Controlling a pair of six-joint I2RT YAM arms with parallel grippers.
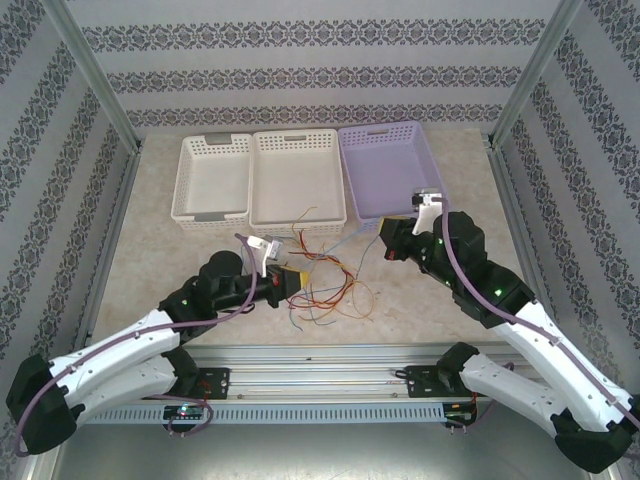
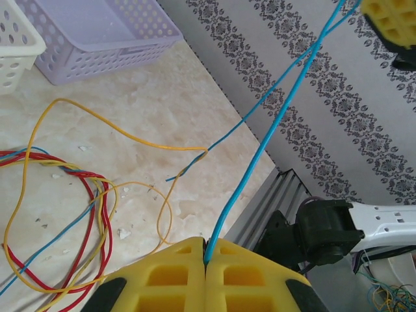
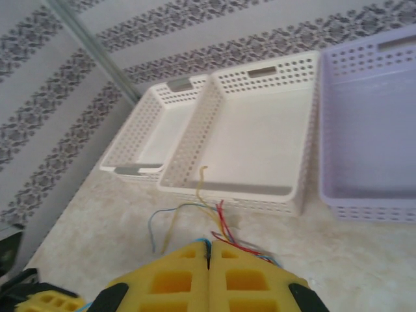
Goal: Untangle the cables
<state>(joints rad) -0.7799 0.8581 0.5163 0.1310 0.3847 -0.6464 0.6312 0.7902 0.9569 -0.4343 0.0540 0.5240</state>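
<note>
The cables lie as a loose tangle of thin red, yellow and blue wires on the table between the arms. My left gripper is shut on a blue cable, pinched at the yellow fingertips. That blue cable runs taut up to the right gripper's yellow finger. My right gripper is shut too, with a middle part of the blue cable showing between its tips. Red and yellow wires trail on the table beyond it. A red, yellow and blue bunch lies right of my left fingers.
Three baskets stand in a row at the back: a white one, a second white one and a lilac one. A metal rail runs along the near table edge. Patterned walls enclose the sides.
</note>
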